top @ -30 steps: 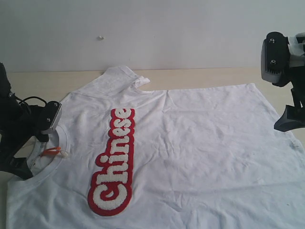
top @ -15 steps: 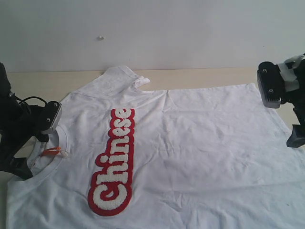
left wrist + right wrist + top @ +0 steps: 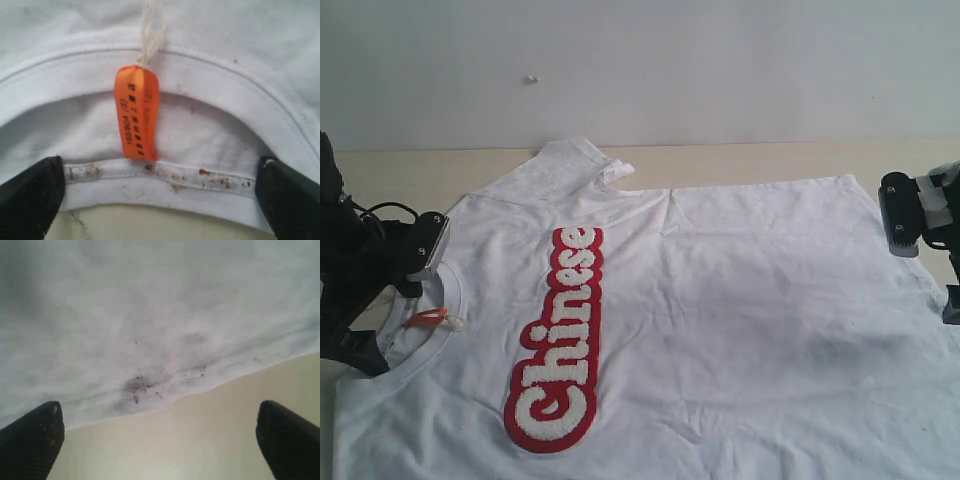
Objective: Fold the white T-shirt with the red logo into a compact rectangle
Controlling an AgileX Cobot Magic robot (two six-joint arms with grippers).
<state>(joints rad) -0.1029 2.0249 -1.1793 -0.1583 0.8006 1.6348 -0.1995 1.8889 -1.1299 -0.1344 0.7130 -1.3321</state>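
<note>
The white T-shirt (image 3: 720,300) lies spread flat on the table, collar to the left. Its red logo (image 3: 560,335) runs as a fuzzy strip spelling "Chinese". The orange tag (image 3: 427,318) hangs at the ribbed collar (image 3: 165,182). My left gripper (image 3: 160,200) is open, its black fingers (image 3: 30,195) straddling the stained collar edge, with the tag (image 3: 137,112) just beyond. My right gripper (image 3: 160,440) is open too, low over bare table beside the shirt's speckled hem (image 3: 150,390). In the exterior view its arm (image 3: 920,220) stands at the far right edge.
The light wooden table (image 3: 740,160) shows beyond the shirt, up to a pale wall (image 3: 670,60). One sleeve (image 3: 575,160) is bunched at the far side. The shirt runs off the near edge of the exterior view.
The right arm has dropped lower and shifted rightward toward the shirt's hem. The left arm and the shirt have stayed still.
</note>
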